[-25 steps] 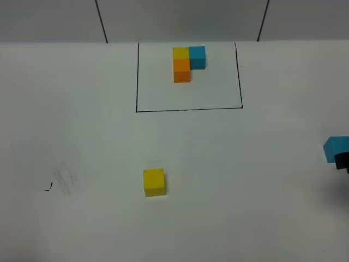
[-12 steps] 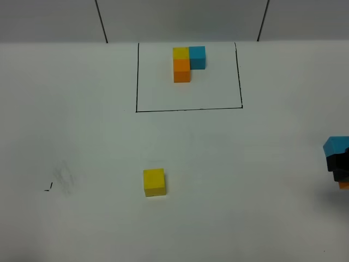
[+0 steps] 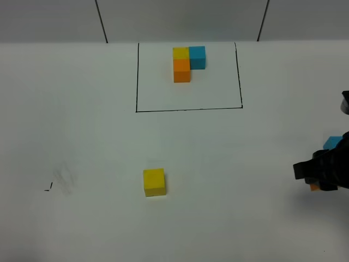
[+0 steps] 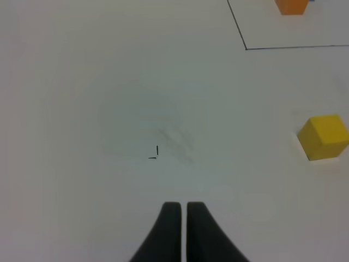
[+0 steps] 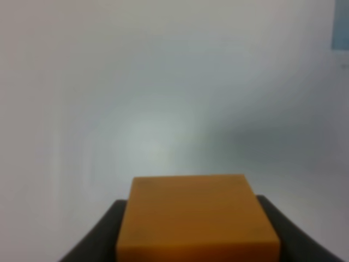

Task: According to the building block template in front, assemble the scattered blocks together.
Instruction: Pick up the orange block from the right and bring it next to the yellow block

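Note:
The building block template [image 3: 182, 71], an L of yellow, blue and orange cubes, sits at the back inside a black outline [image 3: 188, 109]. A loose yellow cube [image 3: 154, 182] [image 4: 323, 136] lies in the middle of the table. At the right edge my right gripper [image 3: 318, 174] is shut on the orange cube [image 5: 196, 218] [image 3: 314, 187], with dark fingers [image 5: 101, 232] on both sides of it. The light blue cube [image 3: 332, 143] [image 5: 341, 24] lies just behind that arm, partly hidden. My left gripper [image 4: 182, 208] is shut and holds nothing, off to the yellow cube's left.
A small black pen mark and a grey smudge [image 3: 61, 180] [image 4: 156, 153] are on the white table at the left. The outline's corner [image 4: 246, 48] and the template's orange cube [image 4: 292, 5] show in the left wrist view.
My right arm has come in from the right edge, moving left with the orange cube, and now covers part of the light blue cube. The left gripper has not moved.

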`<state>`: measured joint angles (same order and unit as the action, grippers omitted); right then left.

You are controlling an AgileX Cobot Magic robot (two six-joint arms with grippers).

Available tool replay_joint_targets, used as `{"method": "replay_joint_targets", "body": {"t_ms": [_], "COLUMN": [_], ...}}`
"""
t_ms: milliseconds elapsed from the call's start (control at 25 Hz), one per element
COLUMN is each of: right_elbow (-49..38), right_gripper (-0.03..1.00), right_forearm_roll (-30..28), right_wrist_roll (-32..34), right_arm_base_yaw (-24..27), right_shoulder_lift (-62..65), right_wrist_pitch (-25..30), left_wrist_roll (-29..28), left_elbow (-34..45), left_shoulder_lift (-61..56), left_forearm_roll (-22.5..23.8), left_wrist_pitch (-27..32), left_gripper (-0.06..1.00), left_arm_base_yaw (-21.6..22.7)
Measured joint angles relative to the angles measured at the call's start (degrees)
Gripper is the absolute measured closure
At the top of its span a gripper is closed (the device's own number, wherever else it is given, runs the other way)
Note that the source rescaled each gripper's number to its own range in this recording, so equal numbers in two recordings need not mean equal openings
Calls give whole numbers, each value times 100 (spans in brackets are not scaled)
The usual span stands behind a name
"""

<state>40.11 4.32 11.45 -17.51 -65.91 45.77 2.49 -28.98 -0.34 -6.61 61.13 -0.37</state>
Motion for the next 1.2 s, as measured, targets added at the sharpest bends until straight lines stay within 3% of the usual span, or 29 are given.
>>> {"method": "replay_joint_targets", "body": {"t_ms": [200, 640, 1200], "right_elbow": [0, 0, 140], "right_gripper": [44, 44, 44], "right_forearm_roll": [-382, -595, -1269], "right_wrist_roll": [540, 1350, 3350], "right_arm_base_yaw": [-705, -1582, -3182], "right_shoulder_lift": [0, 0, -585], "right_wrist_pitch": [-5, -181, -523], "left_wrist_roll": [0, 0, 0], "left_elbow": [0, 0, 0], "left_shoulder_lift": [0, 0, 0], "left_forearm_roll": [0, 0, 0], "left_wrist_pitch": [0, 0, 0], "left_gripper": [94, 94, 94], "left_arm_base_yaw": [0, 0, 0]}}
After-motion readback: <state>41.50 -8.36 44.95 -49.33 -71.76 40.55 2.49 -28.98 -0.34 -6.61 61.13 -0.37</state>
